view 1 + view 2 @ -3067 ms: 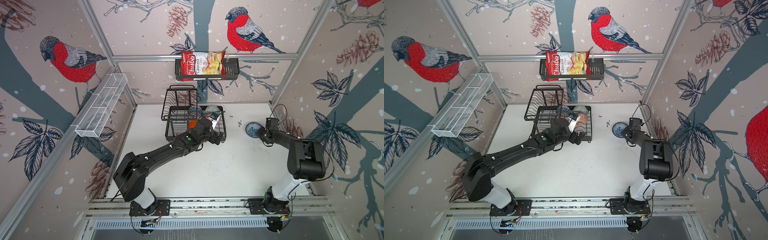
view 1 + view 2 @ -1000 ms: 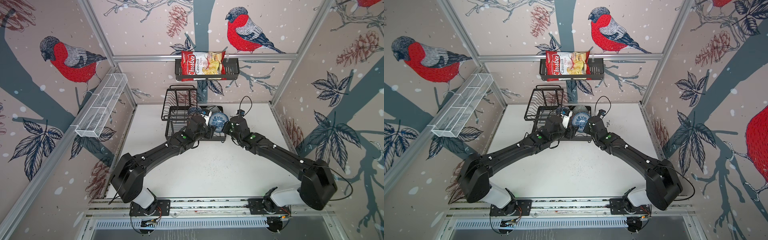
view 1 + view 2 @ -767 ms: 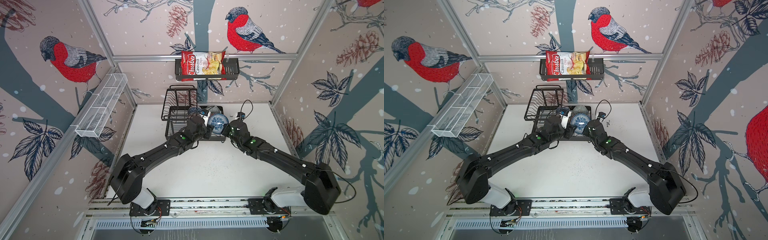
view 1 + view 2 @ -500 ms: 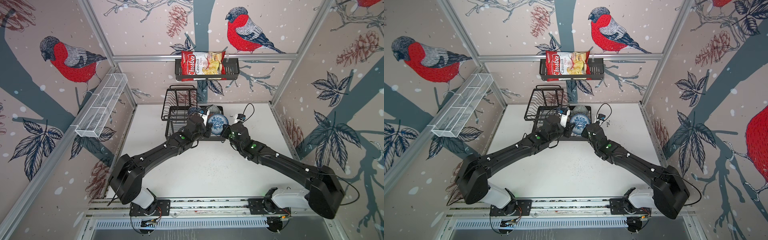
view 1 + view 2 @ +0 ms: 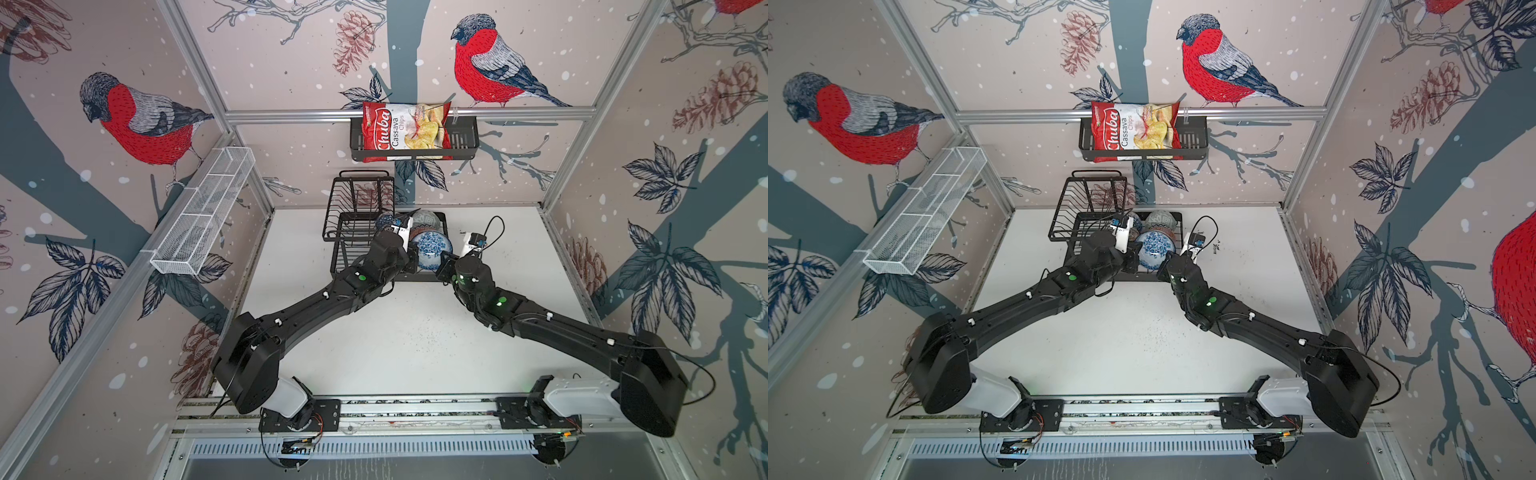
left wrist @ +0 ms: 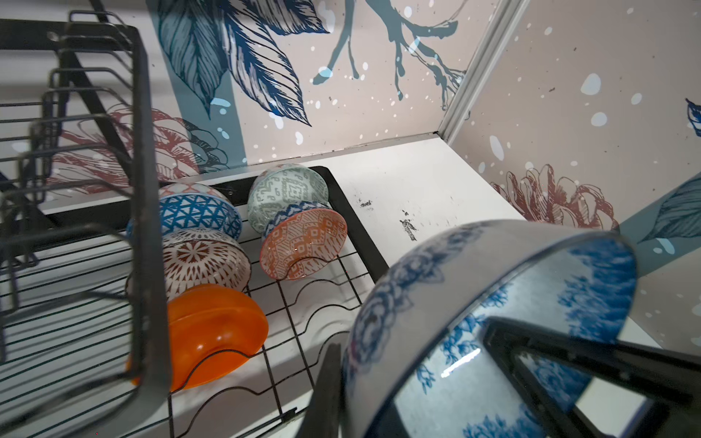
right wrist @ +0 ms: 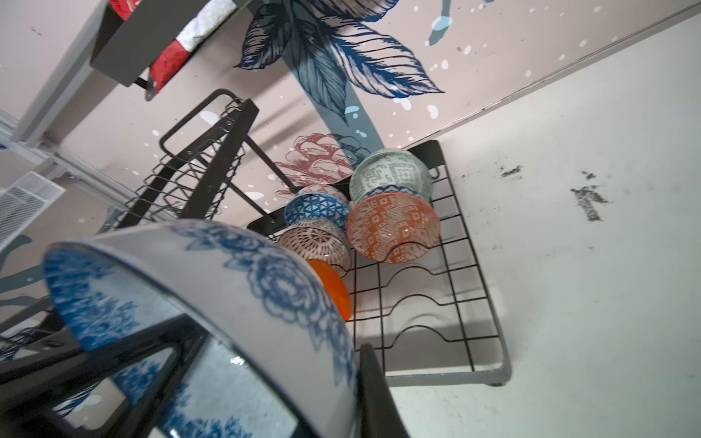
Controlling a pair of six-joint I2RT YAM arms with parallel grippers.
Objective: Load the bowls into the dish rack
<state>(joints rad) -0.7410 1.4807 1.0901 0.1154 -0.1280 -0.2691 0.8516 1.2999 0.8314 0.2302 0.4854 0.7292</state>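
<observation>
The blue-white floral bowl [image 5: 432, 249] [image 5: 1154, 249] hangs tilted over the front right part of the dish rack [image 5: 340, 232] [image 5: 1071, 232], held between both arms. My left gripper [image 5: 413, 257] [image 6: 409, 364] is shut on the bowl's rim [image 6: 474, 303], one finger outside and one inside. From the other side my right gripper [image 5: 442, 266] [image 7: 273, 371] also clamps the rim [image 7: 227, 273], its outer finger [image 7: 375, 379] flat against the wall. Several bowls stand on edge in the rack's base tray [image 6: 296, 322]: plain orange [image 6: 216, 333], radial [image 6: 205, 265], dark blue [image 6: 193, 212], grey-green [image 6: 284, 189], orange-white [image 6: 303, 242].
The rack's raised upper shelf [image 5: 361, 191] stands at its back left, close beside my left arm. A black basket with a chips bag [image 5: 411, 133] hangs on the back wall. A long white mesh basket [image 5: 203, 216] is fixed to the left wall.
The right arm brought the floral bowl from the table's right side to the rack. In the last second the left jaws closed on its rim; the bowl has barely moved.
</observation>
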